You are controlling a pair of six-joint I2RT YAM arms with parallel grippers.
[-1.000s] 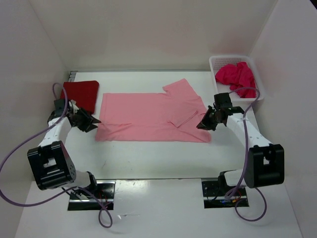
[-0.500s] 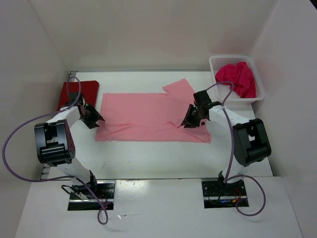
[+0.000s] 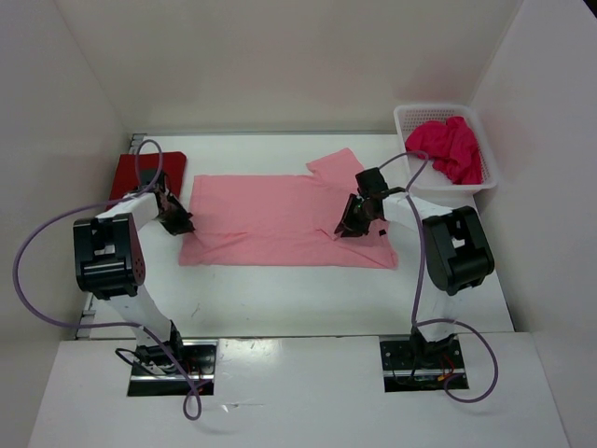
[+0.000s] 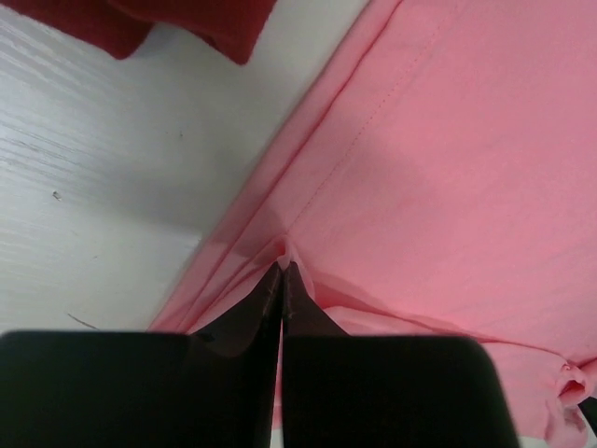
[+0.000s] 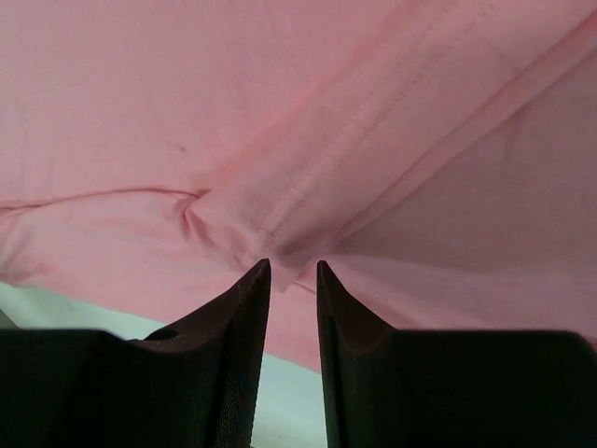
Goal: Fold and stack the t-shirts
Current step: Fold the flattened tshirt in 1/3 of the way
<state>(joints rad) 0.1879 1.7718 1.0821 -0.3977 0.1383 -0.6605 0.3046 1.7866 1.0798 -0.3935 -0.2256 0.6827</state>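
The light pink t-shirt (image 3: 270, 219) lies spread flat across the middle of the table. My left gripper (image 3: 183, 223) is at its left edge, shut on a small pinched ridge of the pink cloth (image 4: 284, 252). My right gripper (image 3: 346, 228) is low over the folded-in sleeve on the shirt's right side. It stands narrowly open, with the sleeve's hem corner (image 5: 291, 266) between its fingertips. The dark red t-shirt (image 3: 149, 174) lies folded at the far left, and its edge (image 4: 187, 19) shows in the left wrist view. The magenta t-shirt (image 3: 446, 146) is bunched in the basket.
The white mesh basket (image 3: 415, 114) stands at the back right corner. White walls close in the table on three sides. Bare white table (image 3: 280, 299) lies in front of the pink shirt.
Both arms have swung inward onto the pink shirt. The left gripper went from beside the shirt to its left edge and shut on it; the right came lower and further inward over the sleeve.
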